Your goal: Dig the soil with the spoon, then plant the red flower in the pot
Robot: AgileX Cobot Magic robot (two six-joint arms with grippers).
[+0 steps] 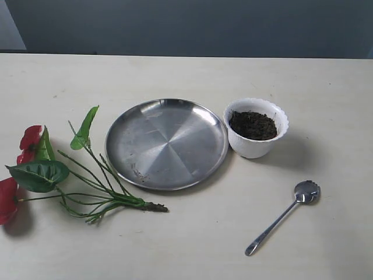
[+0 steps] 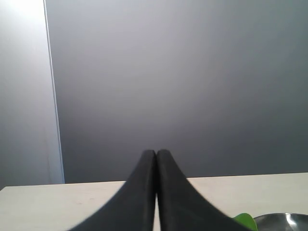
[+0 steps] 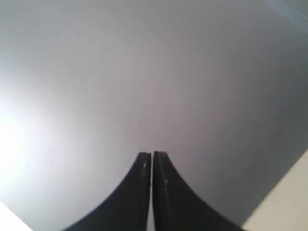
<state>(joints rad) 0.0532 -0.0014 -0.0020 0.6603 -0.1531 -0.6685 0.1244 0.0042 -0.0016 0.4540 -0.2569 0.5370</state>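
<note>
The white scalloped pot (image 1: 256, 128) stands right of the middle with dark soil (image 1: 252, 124) inside it. A slim silver spoon (image 1: 284, 216) lies on the table at the front right, bowl toward the pot. The red flower (image 1: 64, 175) lies flat at the left, blooms at the far left, stem ends pointing right. Neither arm shows in the exterior view. My left gripper (image 2: 156, 153) is shut and empty, facing the grey wall above the table. My right gripper (image 3: 152, 155) is shut too, nothing between its fingers.
A round steel plate (image 1: 166, 143) lies between the flower and the pot, right up against both; its rim (image 2: 284, 220) and a green leaf (image 2: 245, 220) peek into the left wrist view. The beige table (image 1: 192, 245) runs to a dark back wall.
</note>
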